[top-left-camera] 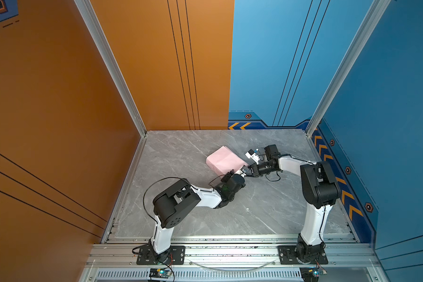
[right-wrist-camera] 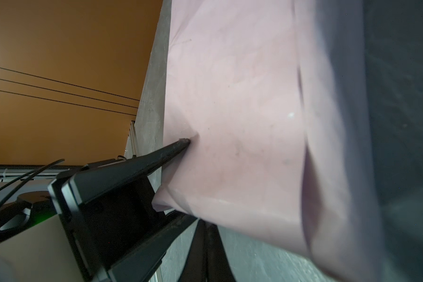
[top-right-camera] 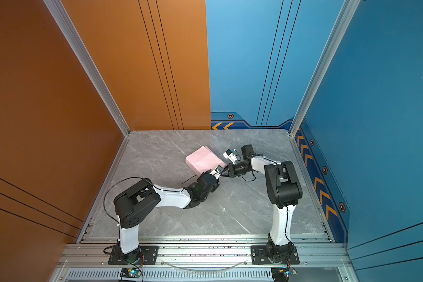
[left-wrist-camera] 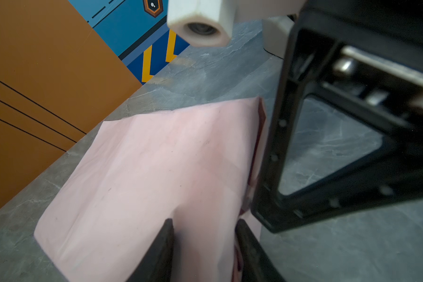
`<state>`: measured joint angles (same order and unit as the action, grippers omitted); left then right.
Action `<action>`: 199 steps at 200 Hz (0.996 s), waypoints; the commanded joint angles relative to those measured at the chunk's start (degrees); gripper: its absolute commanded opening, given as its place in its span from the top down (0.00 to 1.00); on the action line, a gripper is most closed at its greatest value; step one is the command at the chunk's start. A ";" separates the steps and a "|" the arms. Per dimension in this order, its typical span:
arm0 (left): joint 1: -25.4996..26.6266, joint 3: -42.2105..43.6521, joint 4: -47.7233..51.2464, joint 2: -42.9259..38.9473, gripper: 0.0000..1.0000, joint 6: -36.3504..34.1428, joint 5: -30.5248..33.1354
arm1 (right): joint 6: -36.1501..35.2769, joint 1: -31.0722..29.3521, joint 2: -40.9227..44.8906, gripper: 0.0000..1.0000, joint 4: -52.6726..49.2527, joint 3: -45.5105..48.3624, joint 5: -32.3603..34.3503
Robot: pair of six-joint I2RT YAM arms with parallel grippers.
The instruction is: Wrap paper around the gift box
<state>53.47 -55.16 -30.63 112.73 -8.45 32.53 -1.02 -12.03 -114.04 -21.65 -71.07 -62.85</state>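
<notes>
Biggest things first. The orange wall [top-left-camera: 59, 122] stands well off on the outer side of my left tool [left-wrist-camera: 204, 224]. The blue wall [top-left-camera: 388, 122] stands well off beyond my right tool [right-wrist-camera: 202, 224]. Aluminium rails [top-left-camera: 127, 185] run along their feet.

Under both tools is the table [top-left-camera: 254, 210], a smooth grey slab with pale marble veins. It lies bare in a wide stretch behind the tools, back toward my bases. There's more open slab ahead of them too, so I have room on every side.

Now the paper [top-left-camera: 224, 160]. It's right at my tool tips, ahead of the left one and just beside the right one. The pale pink face is outward, thin, matte and softly creased, folded into a low blocky bundle with fairly crisp top edges. A lilac face shows along one fold in the right wrist view. The gift box I cannot make out; I only see that block shape under the sheet.

Left tool: jaws partway apart, clamped over the bundle's near end. One black finger [right-wrist-camera: 171, 150] dents the pink surface and its mate sits under a loose flap.

Right tool: jaws closed tight, narrow black tips touching the paper's edge just beside the left tool. Whether they pinch a layer, I cannot tell.

Smallest is a small white block [top-left-camera: 252, 155] just ahead of my right tool. I can't tell whether it's resting on the table or mounted.
</notes>
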 commanded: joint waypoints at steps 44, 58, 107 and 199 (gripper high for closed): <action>0.20 6.48 24.05 10.67 0.59 4.40 -15.31 | 2.71 -0.61 -1.63 1.00 0.87 -0.87 0.44; 0.07 6.46 24.05 10.67 0.59 4.35 -15.38 | 3.34 -0.62 -1.72 0.99 1.38 -0.90 0.49; -0.04 6.46 23.80 10.45 0.60 4.16 -15.36 | 5.63 -0.67 -2.24 0.93 2.74 -0.60 1.12; -0.30 6.11 23.72 10.41 0.60 3.83 -15.58 | 10.58 -0.38 -2.15 0.82 7.85 1.89 1.94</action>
<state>53.41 -55.16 -30.70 112.75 -8.47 32.51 7.49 -12.43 -115.44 -16.67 -70.30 -62.61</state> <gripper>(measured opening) 0.408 0.167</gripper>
